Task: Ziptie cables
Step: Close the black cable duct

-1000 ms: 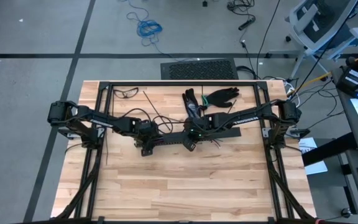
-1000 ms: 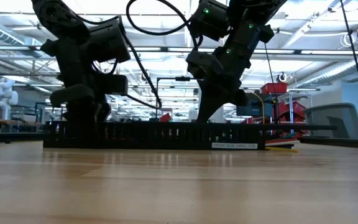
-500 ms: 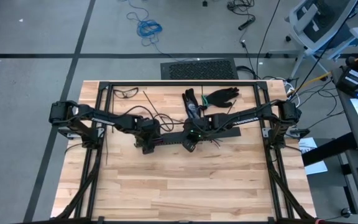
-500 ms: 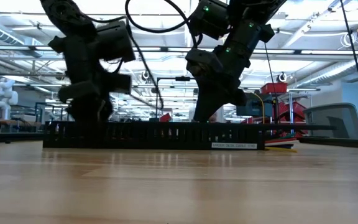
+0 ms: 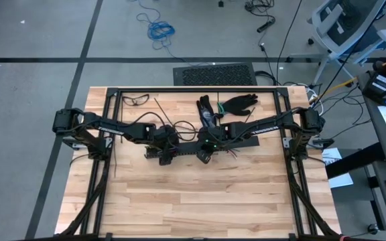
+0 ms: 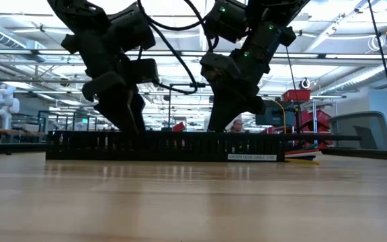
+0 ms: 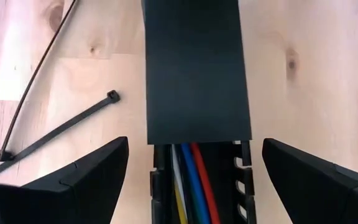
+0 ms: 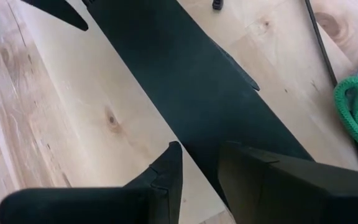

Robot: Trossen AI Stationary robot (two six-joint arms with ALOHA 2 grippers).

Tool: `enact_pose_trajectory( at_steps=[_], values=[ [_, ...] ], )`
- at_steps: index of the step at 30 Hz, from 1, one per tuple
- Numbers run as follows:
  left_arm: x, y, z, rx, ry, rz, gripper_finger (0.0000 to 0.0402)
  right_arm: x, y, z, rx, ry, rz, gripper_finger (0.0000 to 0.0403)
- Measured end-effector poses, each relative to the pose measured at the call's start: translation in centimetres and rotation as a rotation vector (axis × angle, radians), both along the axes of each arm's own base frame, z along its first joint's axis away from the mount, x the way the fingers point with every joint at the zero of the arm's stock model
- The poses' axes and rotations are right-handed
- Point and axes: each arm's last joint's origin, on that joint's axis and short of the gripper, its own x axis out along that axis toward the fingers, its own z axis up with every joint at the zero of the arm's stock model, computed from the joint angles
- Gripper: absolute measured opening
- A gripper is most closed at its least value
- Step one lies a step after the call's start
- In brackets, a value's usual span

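From above, both arms meet over the middle of the wooden surface (image 5: 200, 194), where the long black slotted rail (image 5: 240, 143) lies with its long axis running left to right; the left gripper (image 5: 167, 151) hovers over the rail's left stretch and the right gripper (image 5: 206, 148) sits on it just beside, probably so that one steadies the rail while the other works along it. A pair of dark gloves (image 5: 236, 104) lies at the far side of the surface. In the low view the rail (image 6: 166, 146) stands as a low black wall across the picture, with the left gripper (image 6: 127, 121) and the right gripper (image 6: 224, 117) both coming down to its top edge. The left wrist view shows the left arm's fingers (image 7: 86, 174) spread wide, released and straddling the rail without touching it; the rail's cover ends here, and the cables (image 7: 188, 180), white, blue, red and yellow, lie inside the open channel, running straight along its length. Two zipties (image 7: 55, 137) rest on the bare wood just beside the rail, angled away from it, untouched. In the right wrist view the right arm's fingers (image 8: 166, 171) stand only narrowly apart at the rail's edge (image 8: 185, 87); whether they actually pinch it I cannot tell.
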Motion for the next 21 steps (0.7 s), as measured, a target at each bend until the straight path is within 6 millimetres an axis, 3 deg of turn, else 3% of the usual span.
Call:
enact_pose_trajectory(
  at_steps=[8, 15, 21],
  values=[
    [-1.5, -0.8, -1.4, -0.044, 0.044, 0.044, 0.0364, 0.0, 0.0, 0.0, 0.011, -0.001, 0.01, 0.0089],
    [-2.6, -1.6, -0.1, 0.004, -0.184, 0.136, 0.0364, 0.0, 0.0, 0.0, 0.011, -0.001, 0.015, 0.0089],
    [-4.8, -2.4, -2.5, 0.023, -0.153, 0.115, 0.0364, 0.0, 0.0, 0.1, 0.013, -0.002, 0.016, 0.0089]
  ],
)
